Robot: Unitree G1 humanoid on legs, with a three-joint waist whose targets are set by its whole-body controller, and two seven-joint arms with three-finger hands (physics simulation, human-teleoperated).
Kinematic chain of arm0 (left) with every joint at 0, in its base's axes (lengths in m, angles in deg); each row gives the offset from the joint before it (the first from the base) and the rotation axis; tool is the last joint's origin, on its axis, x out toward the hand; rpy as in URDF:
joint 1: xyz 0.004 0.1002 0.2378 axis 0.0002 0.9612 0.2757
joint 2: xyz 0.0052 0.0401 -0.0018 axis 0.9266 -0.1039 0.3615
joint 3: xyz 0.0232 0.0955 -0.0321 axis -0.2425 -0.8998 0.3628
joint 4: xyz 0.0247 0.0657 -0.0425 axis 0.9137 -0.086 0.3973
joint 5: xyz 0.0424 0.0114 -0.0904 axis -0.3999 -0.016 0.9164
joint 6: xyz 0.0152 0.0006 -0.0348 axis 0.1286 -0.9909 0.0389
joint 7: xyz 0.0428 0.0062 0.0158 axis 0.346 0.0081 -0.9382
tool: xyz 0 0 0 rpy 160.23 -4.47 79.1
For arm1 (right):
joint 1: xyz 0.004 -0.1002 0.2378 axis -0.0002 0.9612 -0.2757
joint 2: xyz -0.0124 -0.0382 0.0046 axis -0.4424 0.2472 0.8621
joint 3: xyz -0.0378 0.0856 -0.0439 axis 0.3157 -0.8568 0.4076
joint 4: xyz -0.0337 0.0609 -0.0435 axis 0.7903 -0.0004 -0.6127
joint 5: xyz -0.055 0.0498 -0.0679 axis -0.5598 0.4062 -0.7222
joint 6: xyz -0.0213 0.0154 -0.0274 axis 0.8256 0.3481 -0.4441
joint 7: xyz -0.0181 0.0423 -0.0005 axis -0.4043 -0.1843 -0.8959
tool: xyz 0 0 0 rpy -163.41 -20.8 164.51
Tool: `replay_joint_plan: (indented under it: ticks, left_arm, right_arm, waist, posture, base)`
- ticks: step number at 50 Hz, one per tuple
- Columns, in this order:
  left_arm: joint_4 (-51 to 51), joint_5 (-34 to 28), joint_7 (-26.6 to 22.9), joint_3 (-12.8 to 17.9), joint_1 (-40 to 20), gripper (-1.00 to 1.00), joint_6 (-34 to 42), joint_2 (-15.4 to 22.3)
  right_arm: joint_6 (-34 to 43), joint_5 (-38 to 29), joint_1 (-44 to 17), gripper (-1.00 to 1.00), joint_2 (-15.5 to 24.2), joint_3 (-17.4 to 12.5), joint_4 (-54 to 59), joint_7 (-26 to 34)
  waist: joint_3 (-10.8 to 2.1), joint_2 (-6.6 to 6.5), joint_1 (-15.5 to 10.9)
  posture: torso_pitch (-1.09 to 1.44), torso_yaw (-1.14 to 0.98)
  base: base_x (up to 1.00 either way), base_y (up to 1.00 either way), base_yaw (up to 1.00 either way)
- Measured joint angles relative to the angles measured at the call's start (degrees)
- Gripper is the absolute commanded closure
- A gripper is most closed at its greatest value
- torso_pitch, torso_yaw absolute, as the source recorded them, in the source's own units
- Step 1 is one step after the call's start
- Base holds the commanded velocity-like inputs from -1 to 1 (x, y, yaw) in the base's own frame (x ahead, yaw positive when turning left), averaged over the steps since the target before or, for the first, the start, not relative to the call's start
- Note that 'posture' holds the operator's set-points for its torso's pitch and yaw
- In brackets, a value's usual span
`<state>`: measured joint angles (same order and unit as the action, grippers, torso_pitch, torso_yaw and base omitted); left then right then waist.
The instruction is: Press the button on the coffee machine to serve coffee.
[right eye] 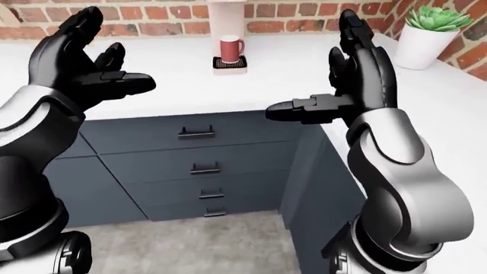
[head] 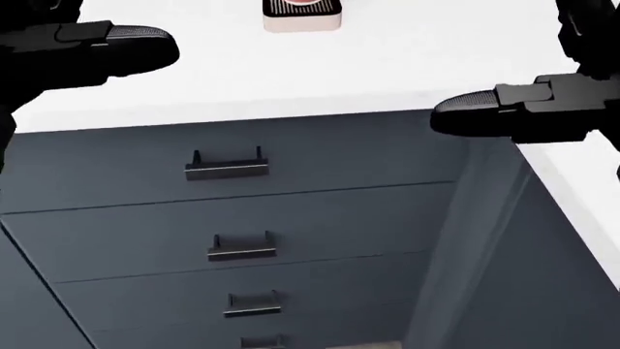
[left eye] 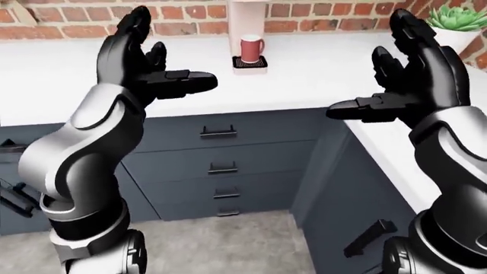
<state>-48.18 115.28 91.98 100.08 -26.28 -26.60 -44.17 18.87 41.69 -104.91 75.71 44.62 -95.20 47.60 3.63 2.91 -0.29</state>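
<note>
A pale coffee machine [left eye: 248, 17] stands on the white counter [left eye: 304, 74] against the brick wall, its top cut off by the view's upper edge. A red mug [left eye: 251, 48] sits on its drip tray [left eye: 249, 64]. The button does not show. My left hand [left eye: 148, 63] is raised and open, left of the machine and well short of it. My right hand [left eye: 403, 74] is raised and open, to the right. Both hands are empty.
Dark blue drawers [left eye: 221, 165] with black handles run below the counter. The counter turns a corner and runs down the right side [left eye: 395, 154]. A potted green plant [left eye: 457, 25] stands at the upper right. Grey floor [left eye: 228, 245] lies below.
</note>
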Motion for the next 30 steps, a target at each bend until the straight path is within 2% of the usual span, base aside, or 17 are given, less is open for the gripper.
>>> replay_joint_plan:
  ticks: [2,4,8,10,11,12,13,15,17,21,25,26,28,30]
  left_arm:
    - [0.46,0.16,-0.3,-0.23,0.02,-1.0,0.46,0.03]
    - [0.26,0.02,-0.38,0.25,-0.31,-1.0,0.39,0.23]
    - [-1.32,-0.08,0.11,1.18,-1.19,-1.0,0.01,0.48]
    - [-1.54,0.07,0.27,1.29,-1.5,-1.0,-0.04,0.51]
    - [-1.57,0.2,0.37,1.48,-1.52,-1.0,0.02,0.7]
    - [-1.44,0.24,0.5,1.74,-1.11,-1.0,0.08,0.75]
    - [-1.14,0.2,0.75,2.0,-0.63,-1.0,0.39,0.74]
    - [-0.26,-0.11,1.09,2.03,-0.2,-1.0,0.85,0.89]
    - [0.0,-0.33,1.05,1.66,-0.44,-1.0,0.75,0.91]
    - [-0.89,-0.29,0.54,1.34,-0.83,-1.0,-0.11,0.86]
    - [-1.08,-0.56,0.52,1.43,-1.08,-1.0,-0.39,0.69]
    - [-1.0,-0.58,0.45,1.09,-0.69,-1.0,-0.38,0.19]
    - [-0.6,-0.2,0.2,0.06,-0.19,-1.0,0.41,-0.17]
    - [-0.3,-0.01,-0.14,-0.28,-0.09,-1.0,0.78,-0.14]
  right_arm:
    - [0.14,-0.27,-0.21,-1.0,0.06,0.21,0.56,-0.11]
    - [-0.06,-0.3,-0.7,-1.0,0.13,0.39,0.15,-0.08]
    - [-0.71,-0.15,-0.84,-1.0,0.3,0.14,-0.8,0.15]
    - [-0.84,-0.27,-1.08,-1.0,0.36,0.18,-0.55,0.13]
    - [-1.06,-0.35,-0.98,-1.0,0.01,0.43,-0.45,0.14]
    - [-1.03,-0.31,-0.56,-1.0,-0.4,0.96,-0.31,0.21]
    - [-0.63,-0.1,-0.38,-1.0,-0.58,1.59,-0.07,0.36]
    - [-0.09,0.35,-0.31,-1.0,-0.65,2.3,0.24,0.78]
    - [0.26,0.44,-0.74,-1.0,-0.53,1.92,0.05,0.9]
    - [-0.68,-0.12,-1.23,-1.0,-0.22,1.06,-0.91,0.7]
    - [-1.37,-0.3,-1.24,-1.0,-0.16,1.16,-0.44,0.89]
    - [-1.16,-0.36,-0.97,-1.0,-0.18,0.91,-0.39,0.84]
    - [-0.47,-0.62,0.01,-1.0,-0.32,0.56,-0.06,0.69]
    - [0.28,-0.8,-0.22,-1.0,-0.27,0.58,0.26,0.57]
  waist:
    - [-0.44,-0.37,0.25]
    - [-0.65,-1.37,0.29]
    - [-0.73,-3.91,0.91]
    - [-1.09,-5.9,1.15]
    - [-1.1,-6.1,0.89]
    - [-0.45,-5.55,0.35]
    - [-0.01,-5.81,0.02]
    - [-0.32,-6.06,-0.35]
    - [-0.9,-5.43,-0.41]
    - [-1.15,-3.12,-0.88]
    - [-1.4,-0.03,-1.16]
    - [-0.87,-0.86,-0.73]
    - [0.16,-0.34,-0.26]
    - [-0.23,-0.3,0.14]
  posture:
    - [0.0,0.0]
    - [0.0,0.0]
    - [0.0,0.0]
    - [0.0,0.0]
    - [0.0,0.0]
    - [0.0,0.0]
    - [0.0,0.0]
    - [0.0,0.0]
    - [0.0,0.0]
    - [0.0,0.0]
    - [0.0,0.0]
    - [0.0,0.0]
    - [0.0,0.0]
    - [0.0,0.0]
  base:
    - [0.31,0.0,0.0]
    - [0.31,0.0,0.0]
    - [0.31,0.0,0.0]
    - [0.31,0.0,0.0]
    - [0.31,0.0,0.0]
    - [0.32,0.0,0.0]
    - [0.3,0.0,0.0]
    - [0.31,0.0,0.0]
    - [0.3,0.0,0.0]
    - [0.3,0.0,0.0]
    - [0.31,0.0,0.0]
    - [0.3,0.0,0.0]
    - [0.31,0.0,0.0]
    - [0.3,0.0,0.0]
